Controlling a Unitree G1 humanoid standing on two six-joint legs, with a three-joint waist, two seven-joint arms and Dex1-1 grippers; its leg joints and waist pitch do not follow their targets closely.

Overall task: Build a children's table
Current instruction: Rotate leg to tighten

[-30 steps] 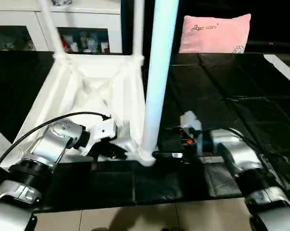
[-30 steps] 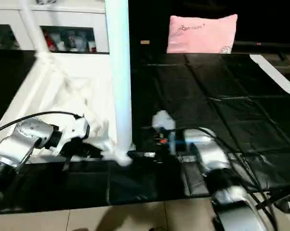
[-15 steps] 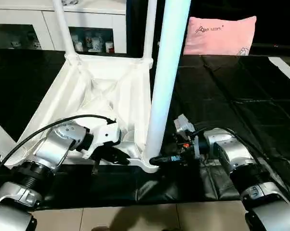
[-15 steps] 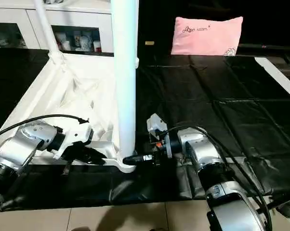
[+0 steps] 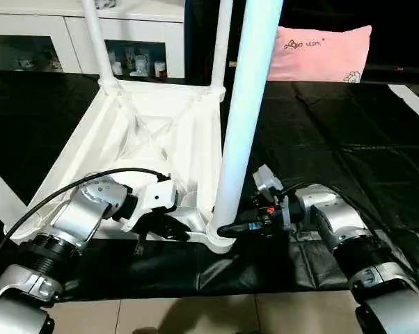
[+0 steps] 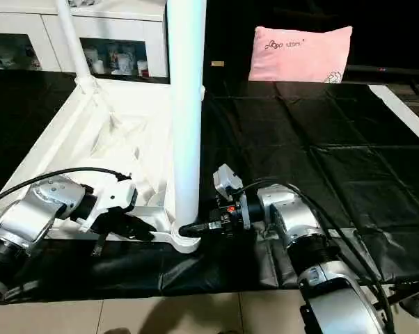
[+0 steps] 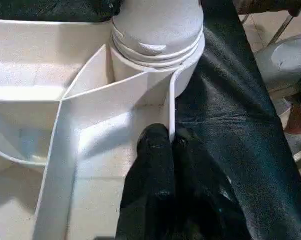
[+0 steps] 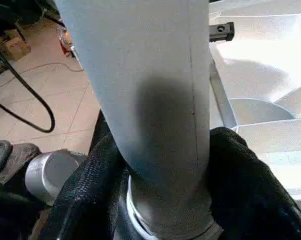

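nearest the camera: left gripper (image 7: 166, 145), fingers pinched together on the thin raised rim of the upturned white plastic table top (image 5: 164, 136), which lies on the black mat (image 5: 335, 139). right gripper (image 8: 155, 200), fingers on both sides of the near white tube leg (image 5: 243, 118) just above its round corner socket (image 5: 222, 236), apparently holding it. judged best: keep the leg plumb while pressing it home. beyond: white glass-door cabinet (image 5: 28, 42) holding small items, too small to identify.
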